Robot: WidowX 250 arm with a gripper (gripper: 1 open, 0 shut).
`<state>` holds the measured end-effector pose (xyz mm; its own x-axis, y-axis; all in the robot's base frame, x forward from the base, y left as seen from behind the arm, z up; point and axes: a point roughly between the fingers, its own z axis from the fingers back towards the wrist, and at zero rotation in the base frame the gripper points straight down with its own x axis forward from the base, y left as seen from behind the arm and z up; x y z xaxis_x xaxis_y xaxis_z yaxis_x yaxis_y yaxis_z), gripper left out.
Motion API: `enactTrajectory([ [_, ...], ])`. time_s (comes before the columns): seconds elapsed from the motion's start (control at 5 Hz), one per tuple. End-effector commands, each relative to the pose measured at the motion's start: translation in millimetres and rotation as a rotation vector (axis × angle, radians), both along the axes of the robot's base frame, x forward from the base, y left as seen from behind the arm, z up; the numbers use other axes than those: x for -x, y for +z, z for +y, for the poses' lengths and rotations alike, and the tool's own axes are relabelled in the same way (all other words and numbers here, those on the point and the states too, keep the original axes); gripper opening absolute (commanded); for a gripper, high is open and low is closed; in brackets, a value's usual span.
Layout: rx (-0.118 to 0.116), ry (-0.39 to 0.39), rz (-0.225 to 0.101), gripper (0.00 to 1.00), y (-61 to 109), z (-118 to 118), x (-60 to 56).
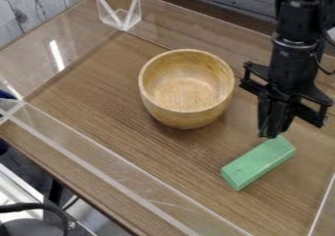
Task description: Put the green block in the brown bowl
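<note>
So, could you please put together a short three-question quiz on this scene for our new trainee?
1. True or false: the green block already lies inside the brown bowl.
2. Multiple choice: the gripper is
A. shut, fingertips down by the block's far end
B. wide open over the bowl
C. shut on the bowl's rim
3. Fill in: the bowl holds ____.

Key:
1. False. The block lies flat on the wooden table, in front of and to the right of the bowl in the picture.
2. A. Whether the tips touch the block cannot be told.
3. Nothing; its inside shows bare wood.
</note>
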<state>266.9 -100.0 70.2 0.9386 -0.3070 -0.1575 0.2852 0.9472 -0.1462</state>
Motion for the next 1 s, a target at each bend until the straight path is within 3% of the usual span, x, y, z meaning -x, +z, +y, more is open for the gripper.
enactTrajectory([
  [0.0, 0.026, 0.007, -0.083, 0.00, 21.5, -1.8, -13.4],
  [0.8, 0.033, 0.005, -0.081, 0.00, 20.4, -2.7, -15.6],
])
